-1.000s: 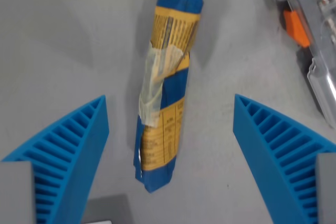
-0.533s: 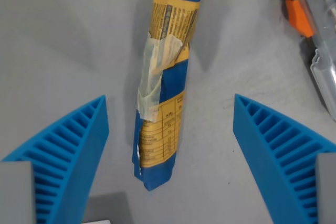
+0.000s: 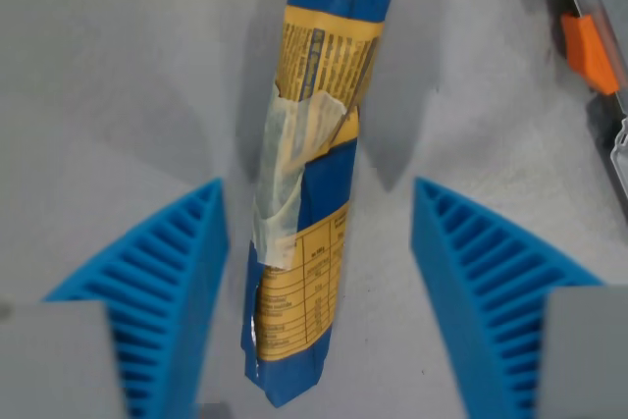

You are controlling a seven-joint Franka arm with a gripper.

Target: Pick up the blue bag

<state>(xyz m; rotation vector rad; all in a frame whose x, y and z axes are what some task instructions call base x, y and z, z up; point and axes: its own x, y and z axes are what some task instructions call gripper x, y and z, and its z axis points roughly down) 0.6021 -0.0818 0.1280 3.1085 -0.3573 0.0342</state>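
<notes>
blue-and-yellow bag (image 3: pixel 309 183), blue ribbed gripper (image 3: pixel 319 272)

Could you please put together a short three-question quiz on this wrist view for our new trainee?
1. True or false: the hand is already shut on the blue bag.
2. Which finger does the bag lie closer to?
A. The one on the wrist view's left
B. The one on the wrist view's right
C. It lies exactly midway
3. What colour is the part on the grey tool at the upper right of the wrist view?

Key
1. False: both blue fingers stand apart, with the bag between them.
2. A: the bag's lower end almost meets the left finger, while grey table shows before the right one.
3. Orange.
</notes>
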